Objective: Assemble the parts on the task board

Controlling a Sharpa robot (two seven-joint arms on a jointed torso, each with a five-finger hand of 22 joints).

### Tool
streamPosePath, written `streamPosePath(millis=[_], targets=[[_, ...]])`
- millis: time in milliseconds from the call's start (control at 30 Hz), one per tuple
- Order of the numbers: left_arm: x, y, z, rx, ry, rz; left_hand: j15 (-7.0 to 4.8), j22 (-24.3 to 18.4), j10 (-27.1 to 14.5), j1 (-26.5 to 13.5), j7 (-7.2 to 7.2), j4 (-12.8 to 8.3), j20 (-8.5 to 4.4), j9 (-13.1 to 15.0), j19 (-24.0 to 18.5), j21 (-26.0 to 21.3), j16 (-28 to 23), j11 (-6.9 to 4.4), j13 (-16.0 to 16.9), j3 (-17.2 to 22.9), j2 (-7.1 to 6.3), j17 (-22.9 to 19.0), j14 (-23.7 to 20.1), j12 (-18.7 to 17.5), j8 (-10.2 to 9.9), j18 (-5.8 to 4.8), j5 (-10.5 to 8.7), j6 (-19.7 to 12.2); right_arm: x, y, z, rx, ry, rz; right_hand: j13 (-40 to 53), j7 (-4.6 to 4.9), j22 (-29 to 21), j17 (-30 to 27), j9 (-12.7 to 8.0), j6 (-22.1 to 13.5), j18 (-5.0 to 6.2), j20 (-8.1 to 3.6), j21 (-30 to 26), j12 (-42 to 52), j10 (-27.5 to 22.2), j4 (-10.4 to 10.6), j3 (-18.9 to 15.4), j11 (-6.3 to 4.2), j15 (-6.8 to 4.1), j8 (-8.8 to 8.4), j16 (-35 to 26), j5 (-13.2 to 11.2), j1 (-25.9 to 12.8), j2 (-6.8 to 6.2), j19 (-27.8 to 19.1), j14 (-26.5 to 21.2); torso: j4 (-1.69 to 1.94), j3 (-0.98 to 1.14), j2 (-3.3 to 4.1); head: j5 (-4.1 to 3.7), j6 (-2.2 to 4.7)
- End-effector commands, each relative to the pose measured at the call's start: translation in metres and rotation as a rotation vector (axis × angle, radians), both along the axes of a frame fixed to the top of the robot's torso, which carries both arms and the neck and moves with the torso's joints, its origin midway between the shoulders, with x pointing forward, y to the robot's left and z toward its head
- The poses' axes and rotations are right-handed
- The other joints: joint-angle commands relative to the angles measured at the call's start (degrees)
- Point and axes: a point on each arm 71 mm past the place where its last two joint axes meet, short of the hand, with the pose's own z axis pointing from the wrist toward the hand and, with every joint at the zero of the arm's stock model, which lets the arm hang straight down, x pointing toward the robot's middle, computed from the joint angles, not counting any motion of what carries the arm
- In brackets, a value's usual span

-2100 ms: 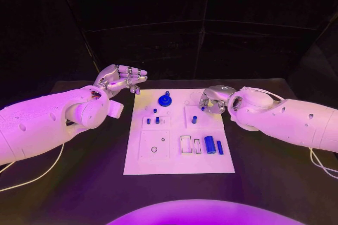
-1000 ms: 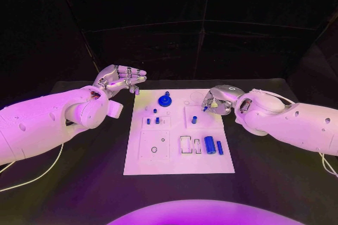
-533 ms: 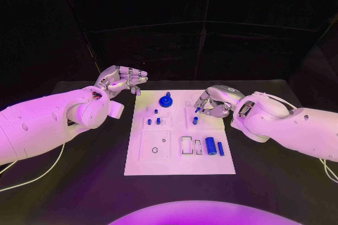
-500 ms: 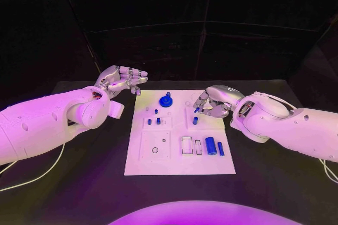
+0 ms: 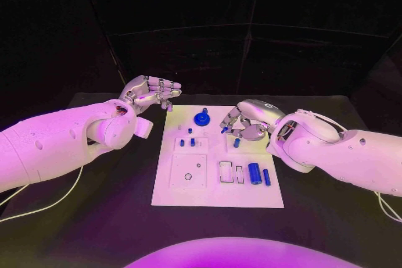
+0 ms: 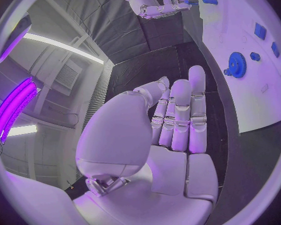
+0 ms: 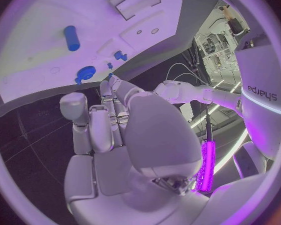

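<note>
Black table (image 5: pixel 100 181) carries white board (image 5: pixel 214 189). Right hand (image 5: pixel 243 120) pinches small blue peg (image 5: pixel 225 129) above board's far half, likely carrying it to socket. Left hand (image 5: pixel 151 93) curled, holding nothing, parked off board's far-left corner.

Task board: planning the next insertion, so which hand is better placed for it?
Probably the right hand: it is over the task board, pinching a small blue part. The left hand is curled off the board's far-left corner, holding nothing.
</note>
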Motion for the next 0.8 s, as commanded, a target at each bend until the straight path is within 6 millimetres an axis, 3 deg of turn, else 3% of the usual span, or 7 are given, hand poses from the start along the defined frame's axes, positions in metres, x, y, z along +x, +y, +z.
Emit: streamPosePath(millis=[33,333,433,800], targets=[[0.000,-0.003,0.002,-0.010,-0.003,-0.012,-0.04,-0.1,-0.4,0.3,0.27,-0.3,-0.12,-0.1,-0.4,-0.3,-0.2,0.16,0.0,0.0,0.24,-0.1,-0.4,0.3,0.4,0.74,0.12,0.1,-0.002,0.015,0.000,-0.003,0.012,0.044,-0.1,-0.06,0.1,0.0,0.1,0.4,-0.81,0.09,0.2,-0.3,0.4,0.0,0.2,0.09,-0.30,-0.05,0.3,0.2,-0.6,0.00,0.4,2.7,-0.09,0.02,-0.01,0.66,-0.39],[-0.001,-0.007,0.002,-0.014,-0.003,-0.021,-0.04,-0.1,-0.4,0.3,0.27,-0.3,-0.12,-0.1,-0.4,-0.3,-0.2,0.16,0.0,0.0,0.24,-0.1,-0.4,0.3,0.4,0.74,0.12,0.1,-0.001,0.048,-0.006,-0.047,0.007,0.102,-0.1,-0.07,0.2,0.1,0.1,0.5,-0.83,0.11,0.3,-0.4,0.5,0.1,0.2,0.10,-0.29,-0.11,0.4,0.1,-1.1,-0.06,0.4,2.7,0.12,-0.07,-0.04,1.76,-1.19],[-0.001,-0.009,0.002,-0.015,-0.003,-0.024,-0.04,-0.1,-0.4,0.3,0.27,-0.3,-0.12,-0.1,-0.4,-0.3,-0.2,0.16,0.0,0.0,0.24,-0.1,-0.4,0.3,0.4,0.74,0.12,0.1,-0.002,0.056,-0.012,-0.073,0.012,0.114,-0.1,-0.07,0.2,0.1,0.1,0.5,-0.83,0.11,0.3,-0.4,0.5,0.1,0.2,0.10,-0.29,-0.12,0.4,0.1,-1.1,-0.06,0.4,2.7,0.01,-0.03,-0.08,2.17,-1.40],[-0.001,-0.014,0.003,-0.018,-0.004,-0.032,-0.02,-0.1,-0.5,0.3,0.30,-0.4,-0.11,-0.1,-0.4,-0.3,-0.2,0.19,0.0,0.0,0.21,-0.1,-0.4,0.3,0.4,0.73,0.12,0.0,-0.012,0.069,-0.039,-0.168,0.046,0.156,-0.2,-0.09,0.1,0.1,0.1,0.5,-0.83,0.12,0.3,-0.4,0.5,0.2,0.2,0.10,-0.28,-0.16,0.4,0.1,-1.4,-0.04,0.4,2.7,-0.11,0.06,-0.03,2.89,-2.18]])
